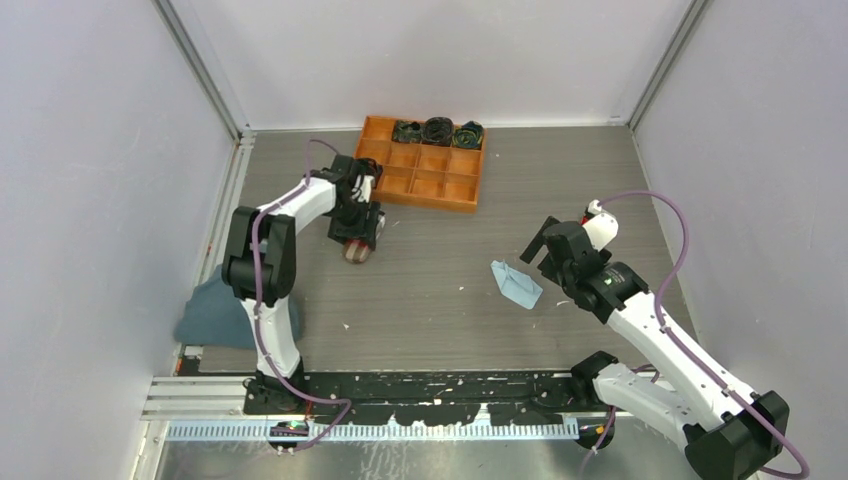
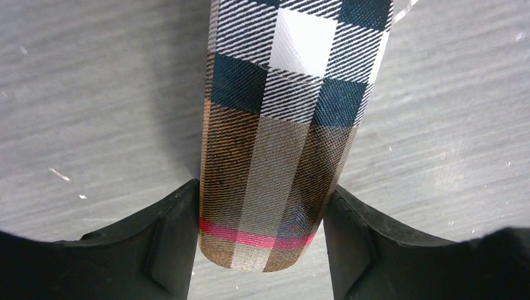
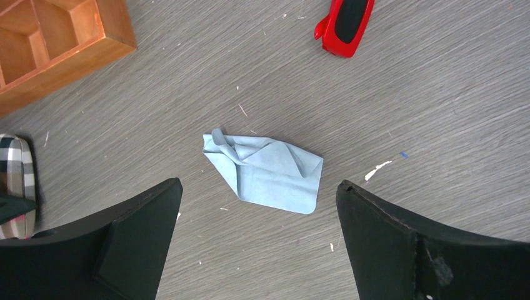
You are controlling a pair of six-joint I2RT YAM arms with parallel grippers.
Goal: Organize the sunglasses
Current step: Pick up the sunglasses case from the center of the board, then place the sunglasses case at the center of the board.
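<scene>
Left pincer [image 2: 262, 212]: closed on the plaid case [image 2: 281, 125]. One black finger touches each side near its round end.
Right pincer [image 3: 257, 184]: wide open and holding nothing. It hangs over the blue cloth [image 3: 269, 172].
Sunglasses [image 3: 345, 25]: red, lying on the table [image 3: 437, 125] past the cloth. Only one end with a dark lens shows. No pincer touches them.
How they will feel: most likely light, hard and a bit slippery. The thin arms could bend or snap.
Where to grab: best across the thick red front, not on a lens or an arm.
Cloth: soft and crumpled, between the sunglasses and the right pincer.
Case: lying on the table, well apart from the sunglasses.
Wooden tray [image 3: 56, 44]: off to the side, near the case.
</scene>
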